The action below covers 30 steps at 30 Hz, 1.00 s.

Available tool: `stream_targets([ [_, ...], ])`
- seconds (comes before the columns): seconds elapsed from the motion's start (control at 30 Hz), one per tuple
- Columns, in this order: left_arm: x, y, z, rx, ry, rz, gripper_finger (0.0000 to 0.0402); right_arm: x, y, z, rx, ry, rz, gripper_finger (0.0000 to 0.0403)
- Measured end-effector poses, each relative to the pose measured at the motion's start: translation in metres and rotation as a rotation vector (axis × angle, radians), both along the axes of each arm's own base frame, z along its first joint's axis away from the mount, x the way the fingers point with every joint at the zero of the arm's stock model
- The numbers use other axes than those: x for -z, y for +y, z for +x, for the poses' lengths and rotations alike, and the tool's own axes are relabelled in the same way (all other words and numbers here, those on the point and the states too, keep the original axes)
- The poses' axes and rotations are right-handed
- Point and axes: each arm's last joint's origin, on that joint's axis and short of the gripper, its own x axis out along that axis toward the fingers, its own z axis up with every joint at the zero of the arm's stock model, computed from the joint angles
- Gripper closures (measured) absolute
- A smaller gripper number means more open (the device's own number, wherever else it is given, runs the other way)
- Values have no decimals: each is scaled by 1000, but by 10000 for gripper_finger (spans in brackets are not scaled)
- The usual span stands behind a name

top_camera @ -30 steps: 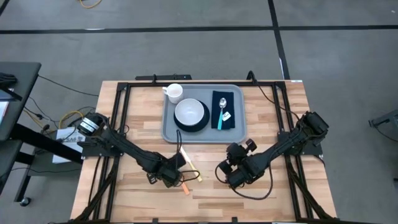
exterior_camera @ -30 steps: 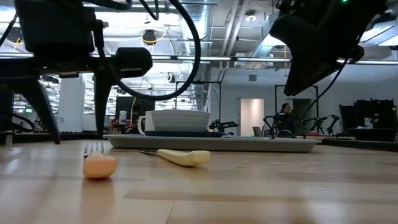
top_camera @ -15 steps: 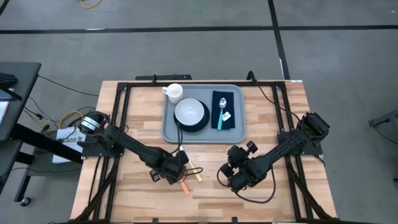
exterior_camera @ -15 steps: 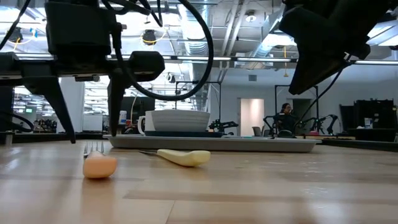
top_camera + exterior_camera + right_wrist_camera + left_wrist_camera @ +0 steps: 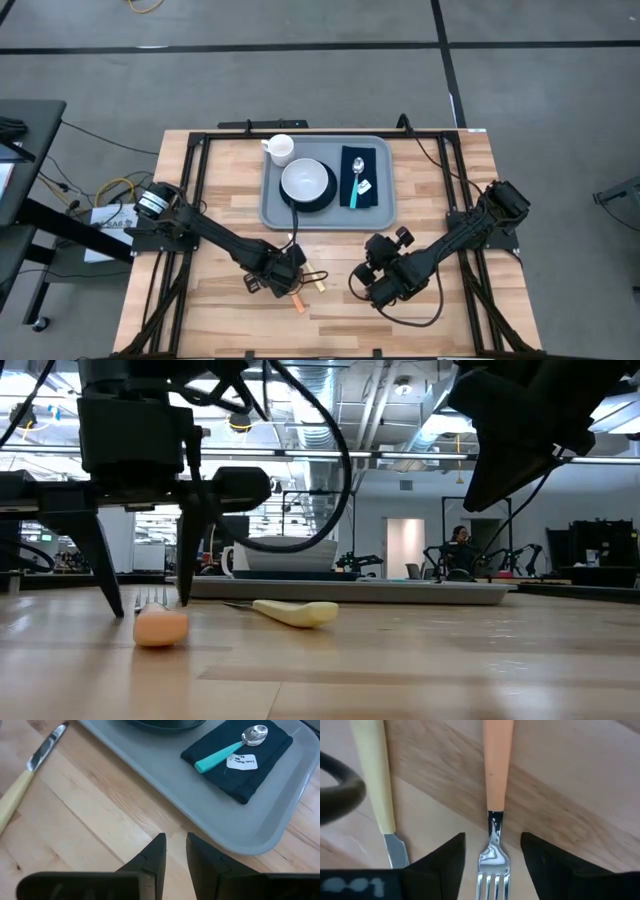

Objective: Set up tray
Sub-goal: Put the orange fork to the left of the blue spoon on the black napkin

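Two claws work over the wooden surface (image 5: 220, 300). The left claw (image 5: 492, 855) is low at the near middle, its fingers (image 5: 445, 862) spread wide on either side of the fork (image 5: 492, 810) with the orange handle, holding nothing. A knife (image 5: 375, 785) with a cream handle lies just beside the fork. The right claw (image 5: 175, 857) hovers near the tray's near right corner, its fingers narrowly apart and empty. The tray (image 5: 385, 215) sits at the far middle, carrying a cup (image 5: 281, 149), a bowl (image 5: 306, 182), and a dark napkin (image 5: 372, 180) with a spoon (image 5: 357, 180).

Left gripper (image 5: 148, 603) fingers spread astride orange-handled fork (image 5: 159, 624), cream-handled knife (image 5: 292, 612) beside, tray (image 5: 350, 590) behind
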Motion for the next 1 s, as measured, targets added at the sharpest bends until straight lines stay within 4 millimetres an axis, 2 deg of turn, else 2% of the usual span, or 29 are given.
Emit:
stream_targets([
  [0.2, 5, 3, 2, -12, 27, -23, 216, 0, 0, 1, -14, 0, 1, 335],
  [0.3, 6, 5, 3, -26, 34, -33, 232, 0, 0, 1, -14, 0, 1, 335],
  [0.67, 8, 8, 2, -38, 66, -62, 387, 0, 0, 2, -17, -1, 1, 335],
  [1.0, 3, 6, 5, -66, 70, -43, 389, 0, 1, 2, -17, -7, 4, 335],
])
